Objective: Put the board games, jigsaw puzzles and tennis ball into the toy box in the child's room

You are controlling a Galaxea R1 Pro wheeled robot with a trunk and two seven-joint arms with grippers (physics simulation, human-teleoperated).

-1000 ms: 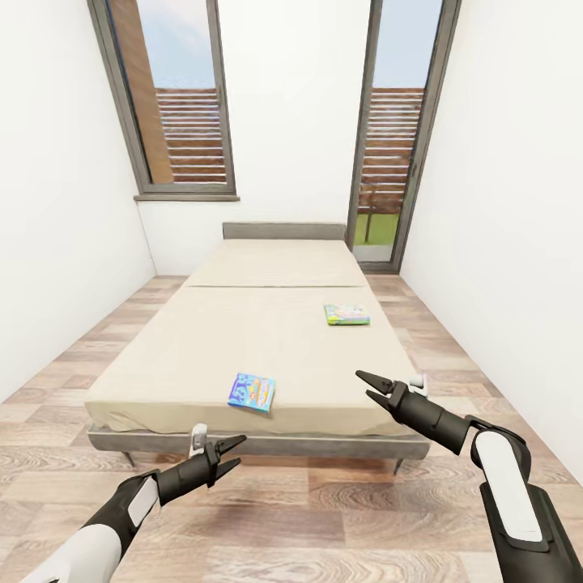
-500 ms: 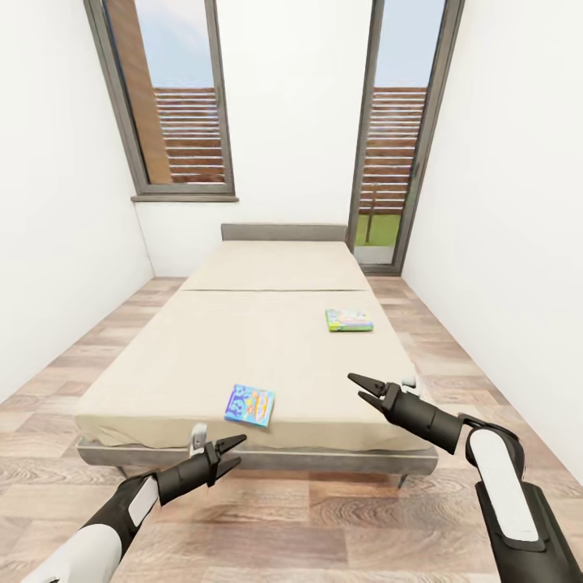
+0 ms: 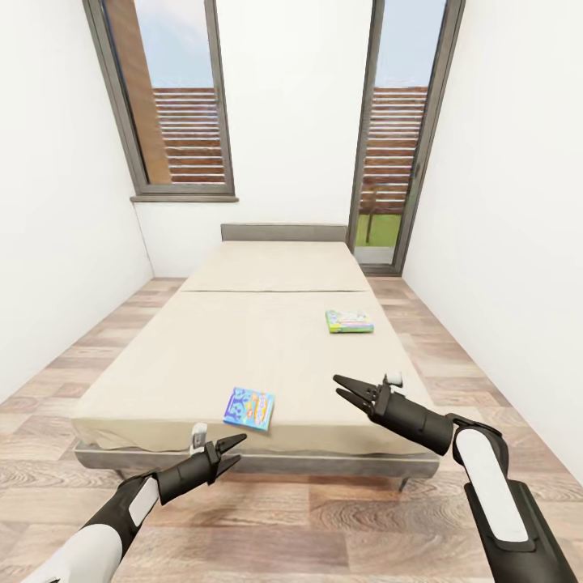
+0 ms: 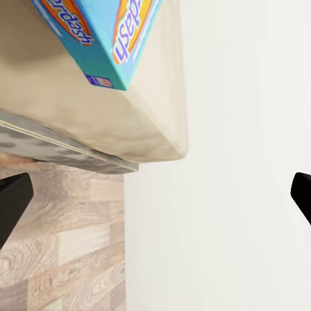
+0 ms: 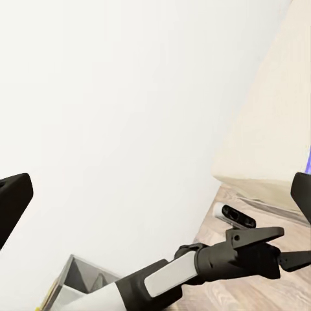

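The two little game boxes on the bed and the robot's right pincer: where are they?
Blue board game (image 3: 249,408), head view, middle of its cover.
Green and white board game (image 3: 349,321), head view, middle of its cover.
Right pincer (image 3: 341,387), head view, between its open fingertips.

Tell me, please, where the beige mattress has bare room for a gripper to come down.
The beige mattress is bare between the blue board game box near the foot edge and the green and white board game box by the right edge; the whole left half and headboard end are free. Nowhere is crowded.
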